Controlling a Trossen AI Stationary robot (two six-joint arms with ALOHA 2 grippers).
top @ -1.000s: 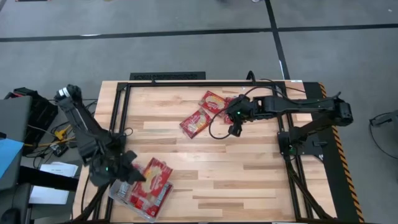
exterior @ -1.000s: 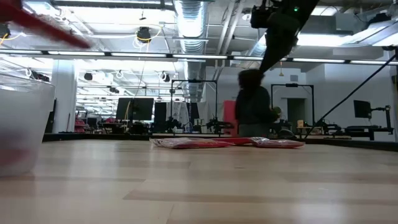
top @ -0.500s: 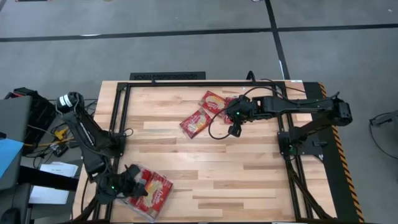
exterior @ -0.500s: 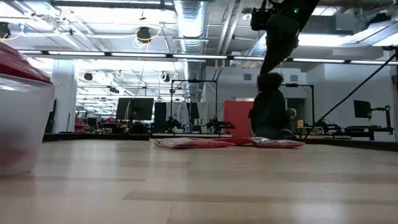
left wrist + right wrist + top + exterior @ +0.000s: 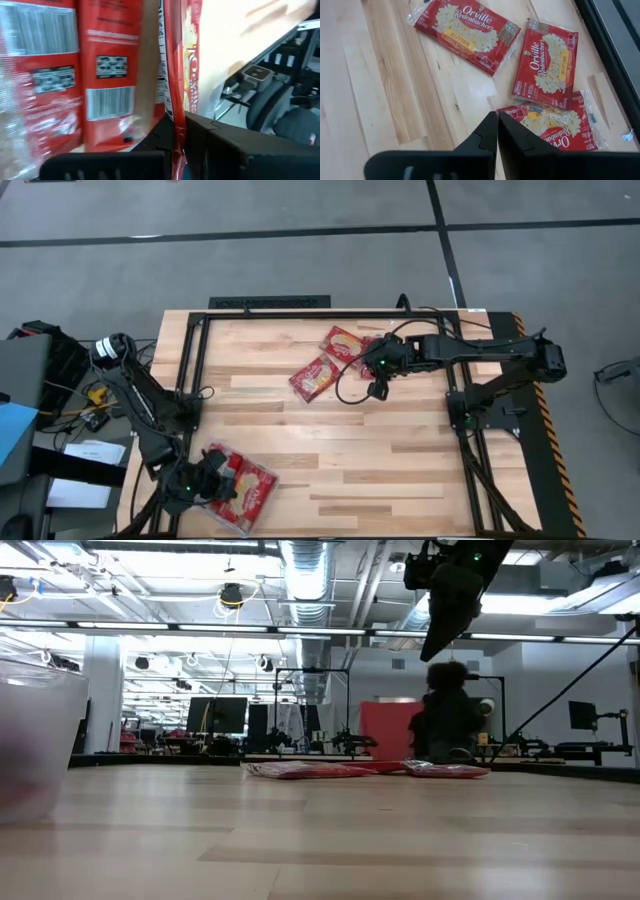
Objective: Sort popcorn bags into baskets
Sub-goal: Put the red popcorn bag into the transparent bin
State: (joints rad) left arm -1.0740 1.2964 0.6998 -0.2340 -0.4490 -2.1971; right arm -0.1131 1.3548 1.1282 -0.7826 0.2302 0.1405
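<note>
The clear tray (image 5: 243, 525) sits at the table's near left corner, with several red popcorn bags (image 5: 245, 483) lying in it; the low view shows its wall (image 5: 35, 750). My left gripper (image 5: 195, 485) is low over the tray's left part, shut on one bag (image 5: 190, 75). Three more bags lie flat on the wood at the far middle: (image 5: 314, 376), (image 5: 343, 340) and one partly under my right arm (image 5: 555, 125). My right gripper (image 5: 378, 372) is shut and hovers above the table beside them (image 5: 497, 125), touching nothing. My left gripper pinches a popcorn bag by its edge (image 5: 178, 125) between the two fingers. The bag is seen edge-on and runs forward from the fingertips, beside the other bags in the tray (image 5: 107, 75). Whether it rests on them I cannot tell.
A black frame (image 5: 270, 303) runs along the table's far and left edges, and the right arm's base (image 5: 480, 405) stands at the right. Bare wood spans the table's middle and near right. In the room beyond the table, a person (image 5: 445, 725) stands.
My left gripper has moved toward the table's near edge and down into the tray, carrying its bag along. The red bag that showed above the tray's rim in the low view has sunk below it. The person beyond the table has walked right.
</note>
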